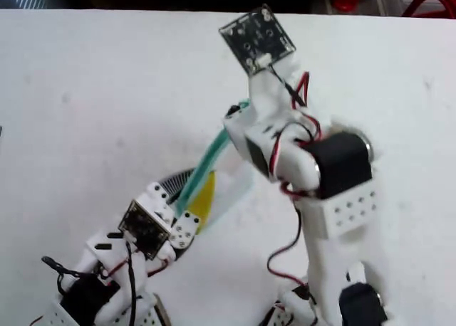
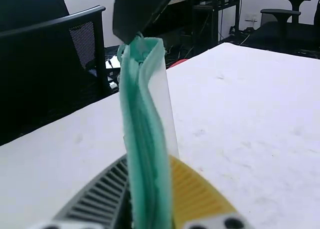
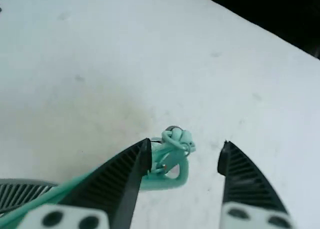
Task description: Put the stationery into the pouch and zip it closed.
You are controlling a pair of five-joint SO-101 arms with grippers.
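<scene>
The pouch [image 1: 214, 171] is clear plastic with a teal zipper and is held up above the white table by my left gripper alone. My left gripper [image 1: 191, 192], with one grey and one yellow finger, is shut on its near end; in the left wrist view the pouch [image 2: 146, 139] rises edge-on from the left gripper [image 2: 147, 164]. My right gripper [image 1: 236, 114] is at the far end. In the right wrist view the right gripper [image 3: 185, 144] is open, and the teal zipper pull [image 3: 176, 139] hangs next to one black finger [image 3: 131, 176]. I cannot tell what the pouch holds.
The white table [image 1: 85, 91] spreads bare around the arms. The right arm's body [image 1: 335, 191] and its red and black cables [image 1: 285, 255] stand close to the pouch. A black chair [image 2: 55, 64] and office furniture stand beyond the table's edge.
</scene>
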